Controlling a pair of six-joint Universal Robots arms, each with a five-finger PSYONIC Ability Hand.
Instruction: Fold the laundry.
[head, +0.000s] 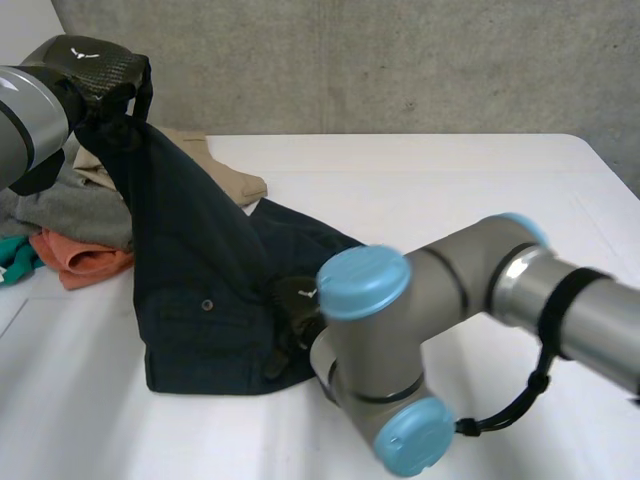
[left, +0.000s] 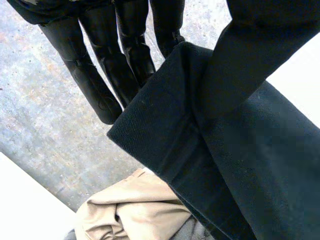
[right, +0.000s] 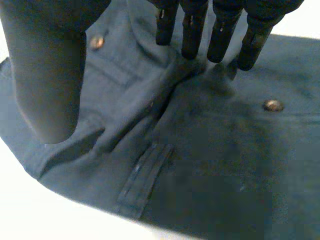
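Dark navy trousers (head: 190, 260) hang from my left hand (head: 100, 75), which is raised at the far left of the table. In the left wrist view the fingers (left: 112, 65) and thumb pinch a leg hem of the trousers (left: 250, 165). The waistband end lies on the table. My right hand (head: 295, 310) is down at that waistband end, half hidden behind its own arm. In the right wrist view its fingers (right: 192, 30) are straight with their tips at the cloth (right: 200, 150), the thumb stands apart, and nothing is gripped. Two buttons and a belt loop show there.
A laundry pile sits at the table's left behind the hanging trousers: a beige piece (head: 225, 170), a grey one (head: 80, 205), an orange one (head: 80, 258) and a teal one (head: 15, 260). My right arm's wrist (head: 400, 340) crosses the front. The bare white table (head: 450, 180) stretches to the right.
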